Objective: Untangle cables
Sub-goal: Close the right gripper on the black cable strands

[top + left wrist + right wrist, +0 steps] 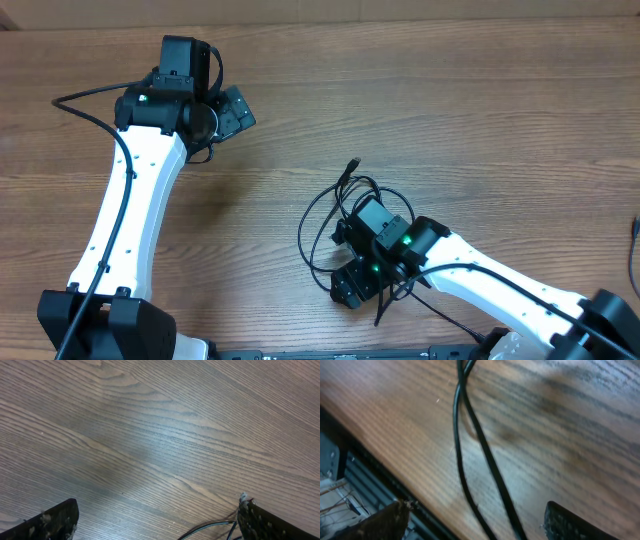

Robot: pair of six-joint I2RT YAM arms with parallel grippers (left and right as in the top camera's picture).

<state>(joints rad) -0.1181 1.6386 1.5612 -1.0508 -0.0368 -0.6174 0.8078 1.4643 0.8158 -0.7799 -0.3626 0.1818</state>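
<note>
While loose, cables beneath right hand

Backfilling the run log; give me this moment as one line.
left hand open, empty, over table | right hand open, straddling two crossed cables on table | nothing gripped yet

The cables lie on the surface right of centre, toward the arm bases. They loop under and left of the right tool, with two strands passing between its fingers. The left tool sits far left, well apart from them.
</note>
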